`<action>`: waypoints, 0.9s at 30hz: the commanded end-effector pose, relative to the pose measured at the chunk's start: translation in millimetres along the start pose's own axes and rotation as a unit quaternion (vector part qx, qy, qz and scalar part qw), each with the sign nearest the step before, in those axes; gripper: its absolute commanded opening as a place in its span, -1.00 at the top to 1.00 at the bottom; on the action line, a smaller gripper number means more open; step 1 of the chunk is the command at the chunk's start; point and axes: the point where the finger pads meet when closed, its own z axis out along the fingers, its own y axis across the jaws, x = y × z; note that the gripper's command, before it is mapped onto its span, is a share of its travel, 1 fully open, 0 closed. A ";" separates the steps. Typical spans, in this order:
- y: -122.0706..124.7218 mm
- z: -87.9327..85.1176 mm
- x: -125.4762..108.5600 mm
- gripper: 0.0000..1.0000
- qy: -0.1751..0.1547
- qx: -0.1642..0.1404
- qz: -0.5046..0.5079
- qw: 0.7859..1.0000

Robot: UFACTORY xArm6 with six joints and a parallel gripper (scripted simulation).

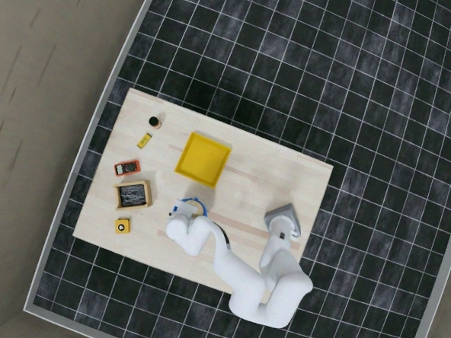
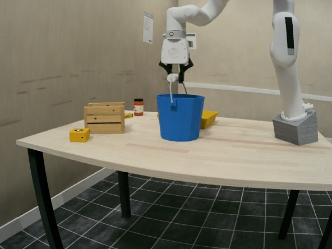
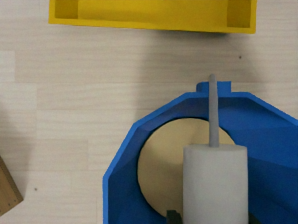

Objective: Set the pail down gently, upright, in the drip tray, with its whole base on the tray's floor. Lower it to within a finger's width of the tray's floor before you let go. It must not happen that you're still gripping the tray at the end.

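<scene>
A blue pail (image 2: pixel 180 118) (image 3: pixel 260 135) (image 1: pixel 193 202) stands upright on the wooden table (image 2: pixel 224 157), its grey wire handle raised. My gripper (image 2: pixel 176 77) is shut on the handle's white grip (image 2: pixel 173 78) (image 3: pixel 215 180), straight above the pail. The yellow drip tray (image 1: pixel 203 159) (image 2: pixel 208 117) (image 3: pixel 150 12) lies empty on the table just beyond the pail, apart from it. In the overhead view my arm hides most of the pail.
A wooden crate (image 2: pixel 104 117) (image 1: pixel 132 195), a small yellow box (image 2: pixel 79 134) (image 1: pixel 122 226), an orange meter (image 1: pixel 127 167), a yellow bar (image 1: pixel 144 140) and a jar (image 2: pixel 138 106) (image 1: pixel 155 122) stand to the left. My grey base block (image 2: pixel 295 128) is at the right.
</scene>
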 end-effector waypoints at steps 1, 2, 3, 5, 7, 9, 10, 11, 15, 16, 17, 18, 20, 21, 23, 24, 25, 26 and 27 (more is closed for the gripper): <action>-1.4 -1.5 -0.3 1.00 0.000 0.002 0.000 1.000; -1.4 -1.6 -0.3 1.00 0.000 0.002 0.000 1.000; -1.4 -1.6 -0.3 1.00 0.000 0.002 0.000 1.000; -1.4 -1.8 -0.3 1.00 0.000 0.002 0.000 1.000; -1.4 -2.1 -0.3 1.00 0.000 0.002 0.000 1.000; -1.4 -2.6 -0.3 1.00 0.000 0.002 0.000 1.000; -1.4 -2.9 -0.3 1.00 0.000 0.002 0.000 1.000; -1.4 -2.9 -0.3 1.00 0.000 0.002 0.000 1.000; -1.4 -4.2 -0.3 1.00 0.000 0.002 0.000 1.000; -1.4 -4.7 -0.3 1.00 0.000 0.002 0.000 1.000; -1.4 -5.3 -0.3 1.00 0.000 0.002 0.000 1.000; -1.4 -6.0 -0.3 1.00 0.000 0.002 0.000 1.000; -1.4 -7.5 -0.3 1.00 0.000 0.002 0.000 1.000; -1.4 -8.3 -0.3 1.00 0.000 0.002 0.000 1.000; -1.4 -10.3 -0.3 1.00 0.000 0.002 0.000 1.000; -1.4 -11.3 -0.3 1.00 0.000 0.002 0.000 1.000; -1.4 -12.4 -0.3 1.00 0.000 0.002 0.000 1.000; -1.4 -13.6 -0.3 1.00 0.000 0.002 0.000 1.000; -1.3 -14.8 -0.3 1.00 0.000 0.002 0.000 1.000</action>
